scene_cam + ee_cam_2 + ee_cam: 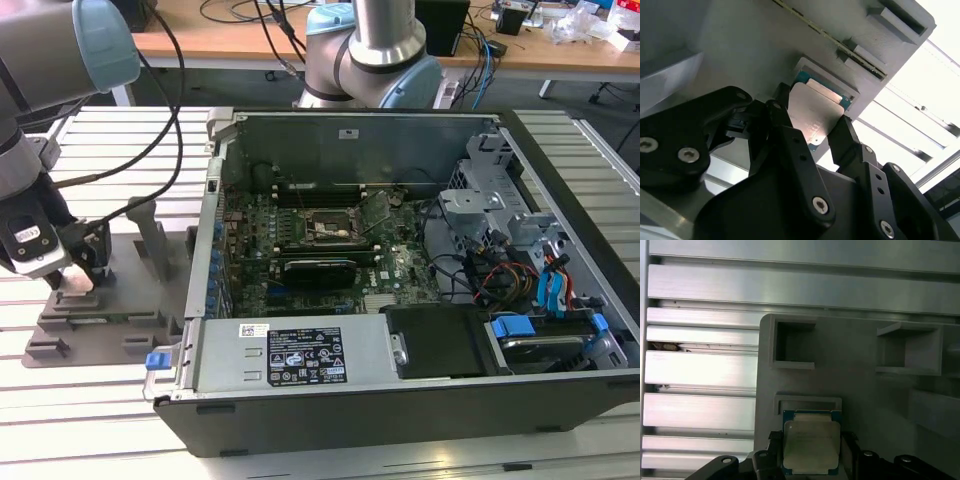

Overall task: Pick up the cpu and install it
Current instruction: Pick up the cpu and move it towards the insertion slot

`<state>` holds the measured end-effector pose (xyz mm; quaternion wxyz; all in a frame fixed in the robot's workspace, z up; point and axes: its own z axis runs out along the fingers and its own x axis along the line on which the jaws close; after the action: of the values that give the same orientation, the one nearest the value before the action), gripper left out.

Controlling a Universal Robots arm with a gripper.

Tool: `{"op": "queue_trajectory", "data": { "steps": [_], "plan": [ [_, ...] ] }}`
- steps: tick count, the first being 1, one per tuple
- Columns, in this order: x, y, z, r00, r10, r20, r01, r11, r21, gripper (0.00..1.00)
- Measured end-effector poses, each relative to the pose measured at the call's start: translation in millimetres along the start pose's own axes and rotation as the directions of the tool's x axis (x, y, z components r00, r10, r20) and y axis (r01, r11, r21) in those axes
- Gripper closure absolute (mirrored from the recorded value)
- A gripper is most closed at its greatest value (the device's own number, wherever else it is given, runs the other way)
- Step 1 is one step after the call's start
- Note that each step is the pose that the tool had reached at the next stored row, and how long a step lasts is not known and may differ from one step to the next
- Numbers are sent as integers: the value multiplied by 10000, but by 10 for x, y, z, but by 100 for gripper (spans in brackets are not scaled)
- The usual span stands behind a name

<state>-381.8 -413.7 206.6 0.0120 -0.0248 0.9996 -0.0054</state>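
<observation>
**K:** Status? Left to right.

**Me:** On the exterior view's left, my gripper (72,272) is down on the grey tray (110,322). The tray lies flat on the slatted metal table (90,420).

**K:** Jaws?

**Me:** Pinching the cpu (815,112). In both wrist views one jaw sits against each of two opposite edges, and I see no gap on either side.

**K:** Where exactly is the cpu?

**Me:** In a shallow square pocket of the tray, silver lid up, with a thin green edge showing round the lid. I can't tell whether it has left the pocket floor. In the first wrist view the pocket sits close to the tray's edge, with table slats just beside it and two deeper square recesses beyond it.

**K:** Middle?

**Me:** The computer case (420,420), lying on its side with the open face up, just beside the tray. The motherboard (300,270) is inside. The socket (322,228), dark with a metal frame, is around the middle of the board and well apart from my gripper.

**K:** Right?

**Me:** At the case's far end on the exterior view's right there's a metal drive cage (480,205), a bundle of coloured cables (500,275) and a blue latch (515,328). Behind the case are the base of another arm (372,50) and a wooden desk (220,40).
</observation>
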Motion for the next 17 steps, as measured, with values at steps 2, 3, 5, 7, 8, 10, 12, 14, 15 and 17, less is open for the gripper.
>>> {"op": "queue_trajectory", "data": {
  "steps": [2, 3, 5, 7, 8, 10, 12, 14, 15, 17],
  "plan": [
    [0, 0, -8, 10000, 0, -2, 0, 10000, 1, 45],
    [0, -1, -21, 10000, 0, -3, 0, 10000, 1, 45],
    [-2, 0, -76, 10000, 0, 2, 0, 10000, -1, 45],
    [-6, -3, -247, 10000, 0, -1, 0, 10000, 8, 45],
    [-6, -3, -275, 10000, 0, -2, 0, 10000, 11, 45],
    [-7, -4, -322, 10000, 0, -1, 0, 10000, 16, 45],
    [-8, -4, -364, 10000, -1, -2, 1, 10000, 23, 45],
    [-10, -5, -414, 10000, -1, -2, 1, 10000, 31, 45],
    [-10, -5, -427, 10000, -1, -3, 1, 10000, 34, 45],
    [-11, -5, -465, 10000, -1, -2, 1, 10000, 42, 45]
  ]
}}
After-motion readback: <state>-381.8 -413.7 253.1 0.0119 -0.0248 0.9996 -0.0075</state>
